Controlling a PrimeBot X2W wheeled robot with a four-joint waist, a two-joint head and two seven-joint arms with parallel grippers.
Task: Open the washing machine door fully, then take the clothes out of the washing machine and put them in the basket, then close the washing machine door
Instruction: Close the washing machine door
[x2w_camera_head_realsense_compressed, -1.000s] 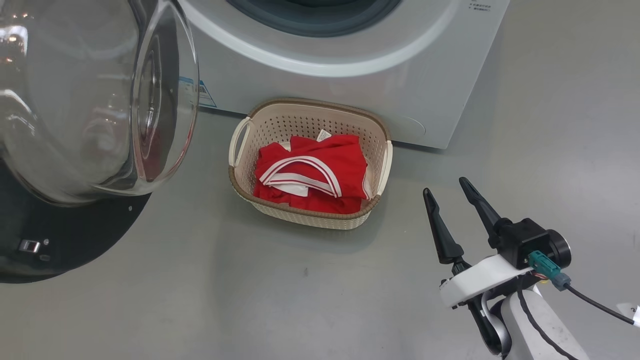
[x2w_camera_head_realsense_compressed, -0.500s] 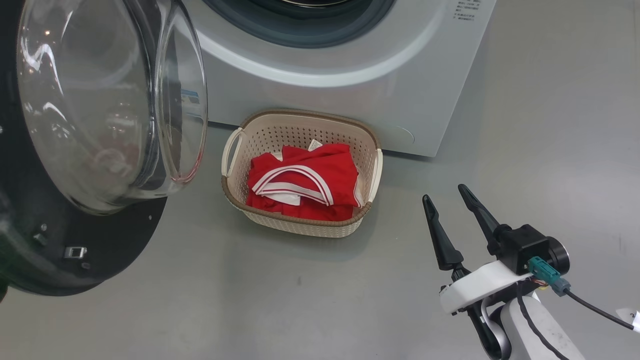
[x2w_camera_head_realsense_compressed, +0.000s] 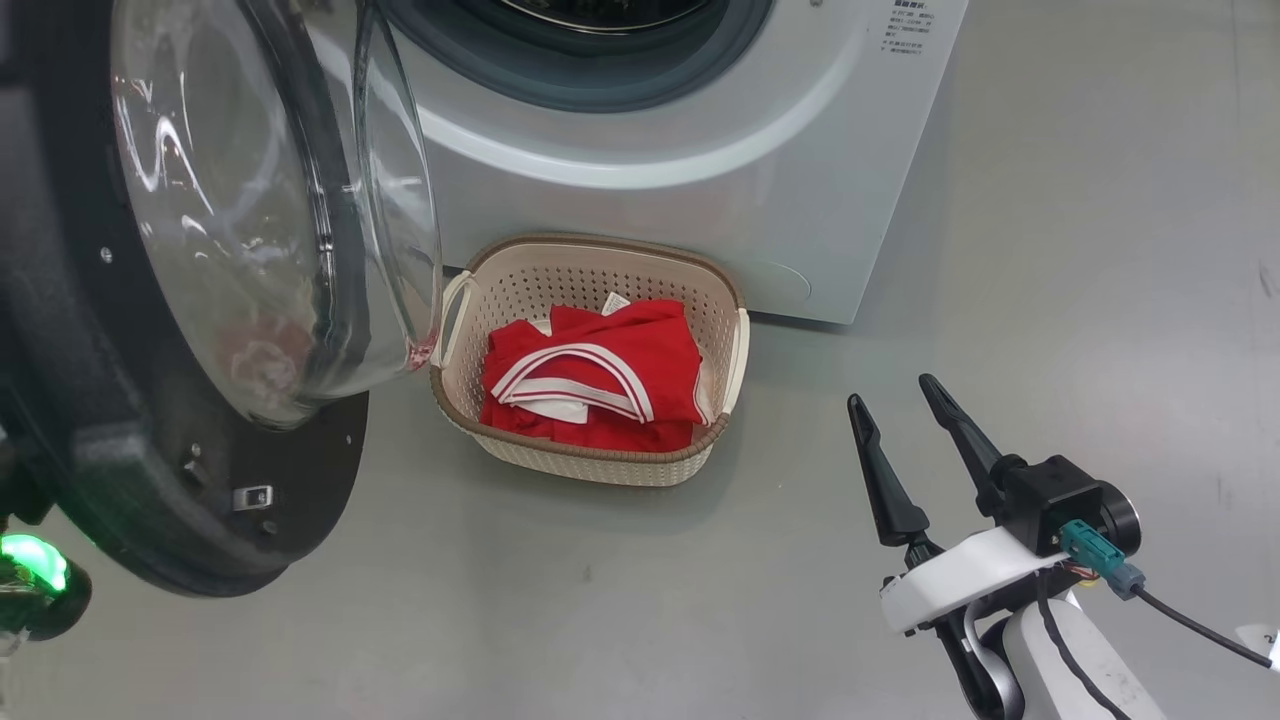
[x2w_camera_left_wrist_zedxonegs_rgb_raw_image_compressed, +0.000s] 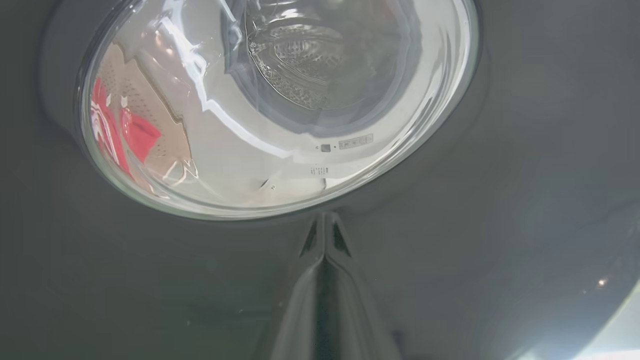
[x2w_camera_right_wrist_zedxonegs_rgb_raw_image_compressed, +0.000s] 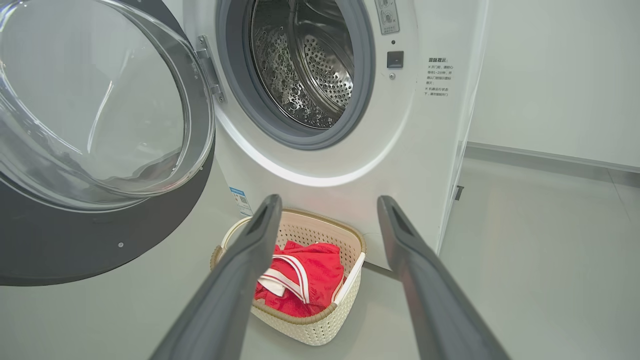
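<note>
We find the washing machine door (x2w_camera_head_realsense_compressed: 200, 300) standing part-way open, swung out on the hinge at the left of the opening. Its clear glass bowl faces the front of the washing machine (x2w_camera_head_realsense_compressed: 720, 170) at an angle. The left gripper (x2w_camera_left_wrist_zedxonegs_rgb_raw_image_compressed: 325, 260) is at the door's outer side. Its fingers (x2w_camera_left_wrist_zedxonegs_rgb_raw_image_compressed: 325, 310) are clenched tight together with nothing between them, and the tips touch the glossy black rim just beside the edge of the glass (the rim mirrors them, so they seem to carry on upward). Through the glass from that side we can make out the steel drum, the cream basket and a patch of red.

The right gripper (x2w_camera_head_realsense_compressed: 889, 392) hangs over the grey floor (x2w_camera_head_realsense_compressed: 1050, 250) with its fingers (x2w_camera_right_wrist_zedxonegs_rgb_raw_image_compressed: 430, 300) spread wide and empty. It is to the right of the basket (x2w_camera_head_realsense_compressed: 590, 465) and well apart from it. In its own wrist view the basket lies between the two fingers, farther off. The basket stands on the floor just in front of the machine, below the opening, and its left handle sits under the lower edge of the glass bowl in the head view. The clothes (x2w_camera_head_realsense_compressed: 620, 370) lie bunched inside it, red with white-striped trim. The part of the drum (x2w_camera_right_wrist_zedxonegs_rgb_raw_image_compressed: 305, 65) we can see, inside the grey rubber ring (x2w_camera_right_wrist_zedxonegs_rgb_raw_image_compressed: 362, 100), has bare perforated steel.
</note>
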